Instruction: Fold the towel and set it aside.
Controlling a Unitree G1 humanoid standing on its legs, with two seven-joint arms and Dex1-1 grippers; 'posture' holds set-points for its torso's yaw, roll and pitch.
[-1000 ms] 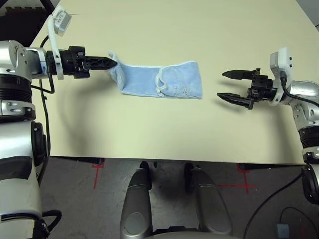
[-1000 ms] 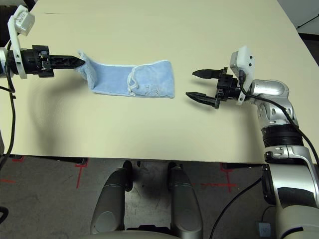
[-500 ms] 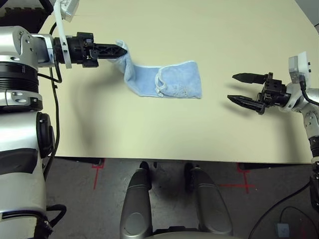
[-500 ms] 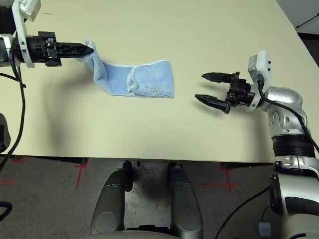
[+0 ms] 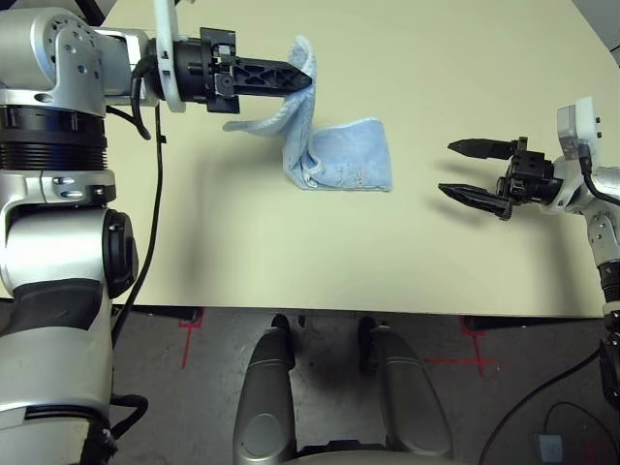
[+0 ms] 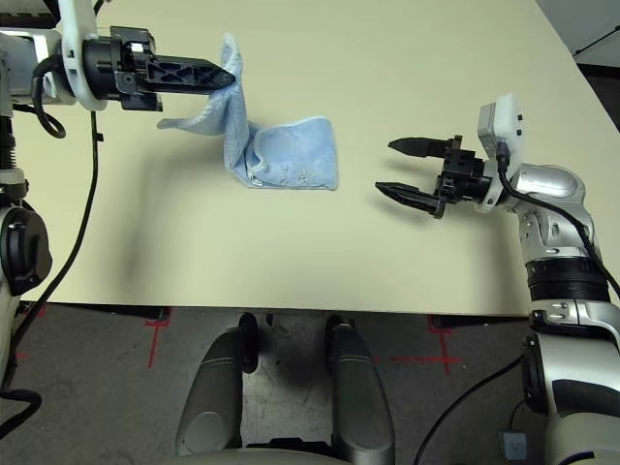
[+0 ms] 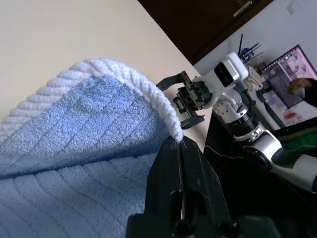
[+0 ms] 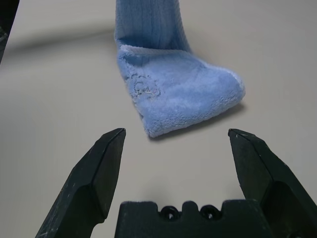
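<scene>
Cream-coloured desk point(image 5: 291, 252) carries the small light blue terry towel point(image 5: 344, 160); one end is lifted, pinched in the left gripper point(image 5: 308, 79). Right gripper point(image 5: 455, 168), fingers spread wide, hovers well apart to the towel's right.

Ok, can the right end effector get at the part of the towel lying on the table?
Probably yes: the right end effector is open, facing the towel, with bare table between.

The pinched towel point(image 5: 329, 155) corner lies hidden between the left claw point(image 5: 308, 83) fingertips; the embroidery is too small to read; bench point(image 5: 291, 252) edges cut off.
</scene>
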